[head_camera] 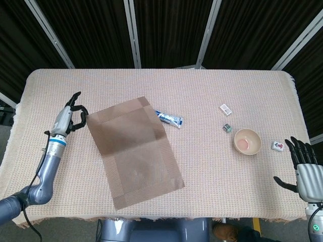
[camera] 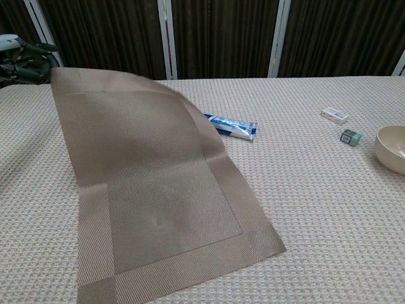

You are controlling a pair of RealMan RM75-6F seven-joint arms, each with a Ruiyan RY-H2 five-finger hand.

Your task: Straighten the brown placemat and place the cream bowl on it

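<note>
My left robot hand [head_camera: 70, 115] pinched the far corner of the brown placemat [head_camera: 133, 151], lifting that end while the near end lay skewed on the table [head_camera: 227, 186]. The mat hid half the toothpaste tube [head_camera: 169, 118]; I couldn't read its print. My right robot hand [head_camera: 304, 169] hung spread, holding nothing, the cream bowl [head_camera: 247, 141] just beyond it.

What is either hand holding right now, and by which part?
The left hand grips the brown woven placemat by its far left corner; the right hand holds nothing.
</note>
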